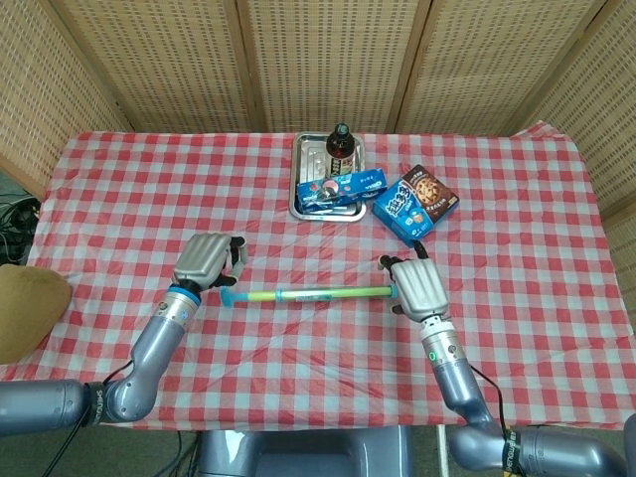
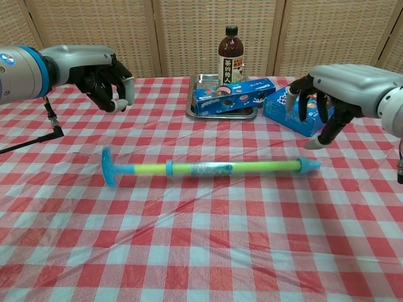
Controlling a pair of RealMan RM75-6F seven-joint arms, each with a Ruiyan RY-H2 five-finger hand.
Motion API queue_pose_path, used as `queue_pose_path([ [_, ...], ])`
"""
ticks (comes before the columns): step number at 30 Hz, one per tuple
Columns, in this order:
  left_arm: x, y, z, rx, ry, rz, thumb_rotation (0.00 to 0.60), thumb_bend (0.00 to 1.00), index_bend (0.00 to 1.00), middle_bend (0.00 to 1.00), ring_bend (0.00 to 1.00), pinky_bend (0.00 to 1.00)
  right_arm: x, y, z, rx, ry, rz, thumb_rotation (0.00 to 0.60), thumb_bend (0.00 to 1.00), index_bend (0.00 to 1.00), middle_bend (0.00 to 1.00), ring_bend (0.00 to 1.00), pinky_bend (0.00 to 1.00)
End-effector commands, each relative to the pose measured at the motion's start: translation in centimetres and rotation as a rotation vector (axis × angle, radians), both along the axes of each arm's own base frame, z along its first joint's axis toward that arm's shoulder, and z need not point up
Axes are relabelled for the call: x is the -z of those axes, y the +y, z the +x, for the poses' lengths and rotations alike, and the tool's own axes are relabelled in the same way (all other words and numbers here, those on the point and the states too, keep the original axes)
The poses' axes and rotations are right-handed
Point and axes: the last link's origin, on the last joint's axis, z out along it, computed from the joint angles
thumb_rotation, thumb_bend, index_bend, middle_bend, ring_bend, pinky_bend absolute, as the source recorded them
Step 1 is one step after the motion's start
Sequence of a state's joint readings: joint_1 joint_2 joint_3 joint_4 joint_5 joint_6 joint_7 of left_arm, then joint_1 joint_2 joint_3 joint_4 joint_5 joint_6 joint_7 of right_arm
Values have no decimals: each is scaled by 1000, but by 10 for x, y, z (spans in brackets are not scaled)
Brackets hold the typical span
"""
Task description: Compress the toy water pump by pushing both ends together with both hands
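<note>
The toy water pump [image 1: 310,293] [image 2: 208,168] lies flat on the checked cloth, a green-yellow tube with a blue T-handle [image 2: 107,167] at its left end and a blue cap [image 2: 308,166] at its right end. My left hand [image 1: 204,260] [image 2: 104,78] hovers above and behind the handle end, fingers loosely bent and apart, holding nothing. My right hand [image 1: 417,286] [image 2: 327,104] hangs just above and behind the cap end, fingers spread, also holding nothing. Neither hand touches the pump.
A metal tray [image 1: 302,206] [image 2: 203,80] at the back centre holds a dark bottle [image 2: 231,51] and a blue box [image 2: 234,97]. A blue cookie box [image 1: 414,205] lies behind my right hand. A black cable [image 2: 38,132] runs at the left; a brown object [image 1: 25,308] sits off the left edge.
</note>
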State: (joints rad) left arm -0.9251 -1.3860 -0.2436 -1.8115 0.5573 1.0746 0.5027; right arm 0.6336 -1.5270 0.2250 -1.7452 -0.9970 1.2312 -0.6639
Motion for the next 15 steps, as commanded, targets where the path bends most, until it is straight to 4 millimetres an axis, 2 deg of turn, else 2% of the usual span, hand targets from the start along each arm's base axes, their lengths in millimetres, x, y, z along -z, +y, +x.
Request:
queue_pose_path([
  [1, -2, -1, -4, -9, -3, -5, 600, 405, 323, 269, 330, 262, 1, 1, -5, 21, 19, 25, 600, 262, 233, 259, 307, 16],
  [5, -3, -2, -8, -11, -5, -5, 600, 394, 279, 192, 259, 236, 0, 2, -7, 32, 18, 33, 600, 240, 184, 161, 198, 0],
  [10, -6, -5, -14, -17, -14, 0, 600, 393, 257, 133, 189, 157, 0, 5, -11, 44, 9, 37, 600, 230, 184, 134, 170, 0],
  [15, -14, -17, -29, -23, -35, 20, 600, 387, 225, 64, 95, 101, -11, 13, -22, 32, 16, 6, 600, 219, 153, 45, 62, 0],
])
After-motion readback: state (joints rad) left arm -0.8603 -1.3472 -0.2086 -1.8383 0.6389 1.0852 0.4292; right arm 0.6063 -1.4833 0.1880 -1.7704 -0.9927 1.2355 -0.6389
